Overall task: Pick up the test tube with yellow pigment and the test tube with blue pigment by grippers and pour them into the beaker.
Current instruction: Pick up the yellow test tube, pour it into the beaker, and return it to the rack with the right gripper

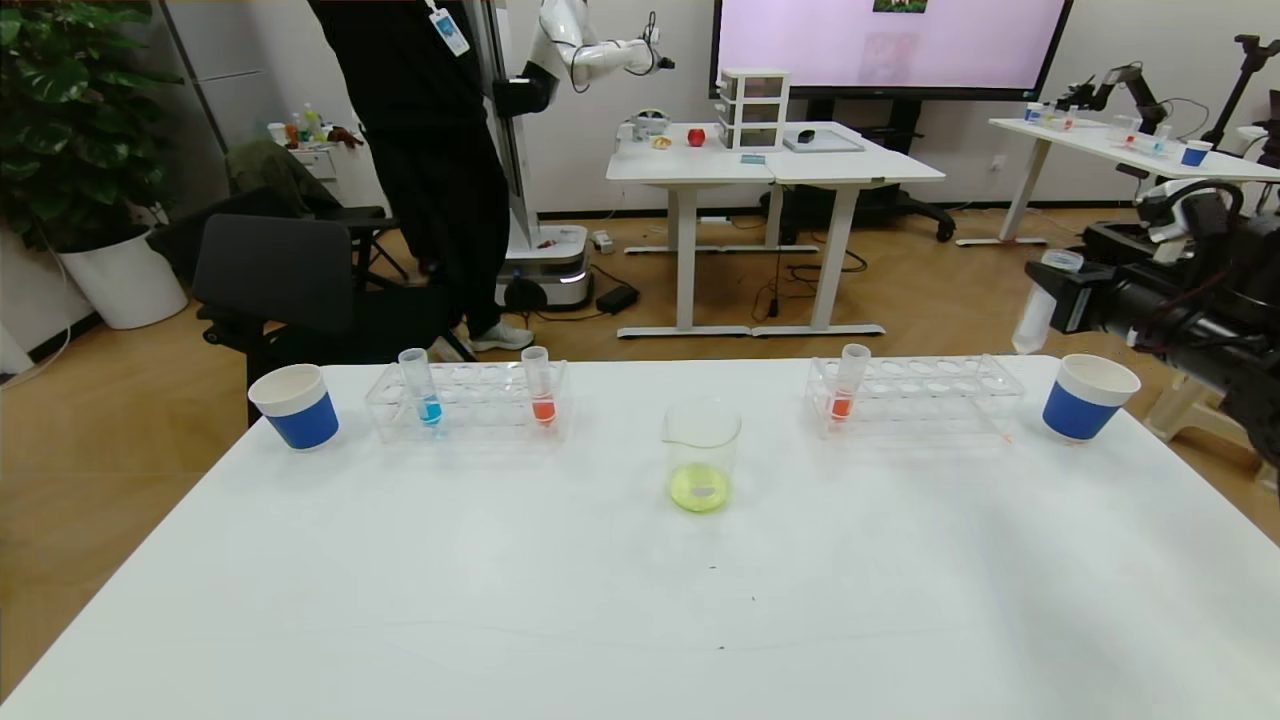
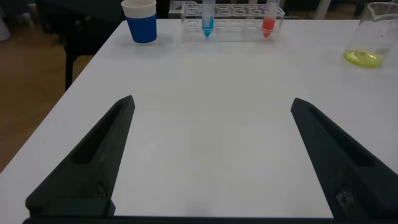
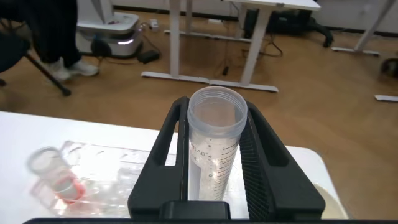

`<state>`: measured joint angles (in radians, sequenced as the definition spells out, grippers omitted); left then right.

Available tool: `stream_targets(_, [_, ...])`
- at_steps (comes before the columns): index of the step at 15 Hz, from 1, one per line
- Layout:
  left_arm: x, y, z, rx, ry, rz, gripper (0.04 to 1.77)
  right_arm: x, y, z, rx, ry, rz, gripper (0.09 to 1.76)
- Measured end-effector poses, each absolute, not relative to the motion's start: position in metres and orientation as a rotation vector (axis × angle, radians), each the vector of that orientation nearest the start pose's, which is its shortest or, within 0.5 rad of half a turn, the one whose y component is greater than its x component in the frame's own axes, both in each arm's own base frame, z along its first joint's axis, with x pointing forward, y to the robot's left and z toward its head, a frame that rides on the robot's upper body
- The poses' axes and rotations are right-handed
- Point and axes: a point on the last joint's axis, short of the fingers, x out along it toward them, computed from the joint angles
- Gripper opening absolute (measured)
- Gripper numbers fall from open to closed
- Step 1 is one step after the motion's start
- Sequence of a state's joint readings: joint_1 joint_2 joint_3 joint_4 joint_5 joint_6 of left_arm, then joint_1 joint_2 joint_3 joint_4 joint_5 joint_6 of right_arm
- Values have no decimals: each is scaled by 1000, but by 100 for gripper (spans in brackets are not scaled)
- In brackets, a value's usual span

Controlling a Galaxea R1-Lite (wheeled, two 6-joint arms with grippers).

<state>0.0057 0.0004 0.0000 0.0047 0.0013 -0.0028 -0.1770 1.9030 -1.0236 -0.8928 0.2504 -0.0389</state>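
The beaker (image 1: 701, 455) stands mid-table with yellow-green liquid in its bottom; it also shows in the left wrist view (image 2: 372, 34). The test tube with blue pigment (image 1: 425, 385) stands upright in the left rack (image 1: 470, 405), also seen in the left wrist view (image 2: 208, 17). My right gripper (image 1: 1050, 300) hovers at the table's far right, above the right rack's end, shut on a clear test tube (image 3: 214, 140) that looks empty. No tube with yellow liquid is in view. My left gripper (image 2: 211, 106) is open and empty, low over bare table near the front left, out of the head view.
Orange-red tubes stand in the left rack (image 1: 540, 390) and the right rack (image 1: 848, 388). Blue paper cups sit at the far left (image 1: 295, 405) and far right (image 1: 1088, 395). A person and another robot stand behind the white table (image 1: 640, 620).
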Motion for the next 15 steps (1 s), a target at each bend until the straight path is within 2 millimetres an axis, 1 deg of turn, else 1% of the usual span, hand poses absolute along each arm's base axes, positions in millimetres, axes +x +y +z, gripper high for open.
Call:
stream_targets(3, [-23,0,75,-3,5,7,175,377,-106,190,-44,-7,-37,50])
stream_targets(6, [-23,0,75,-3,5,7,175,385,-132,180,-42,4,-93,50])
stream_targets(9, [-23,0,75,-3,5,7,175,392,-147,174,-42,3,-122,50])
stream_targets(12, [-23,0,75,-2,5,7,175,398,-156,169,-43,1,-135,50])
stream_targets(15, [-23,0,75,-2,5,7,175,402,-160,161,-38,10,-141,50])
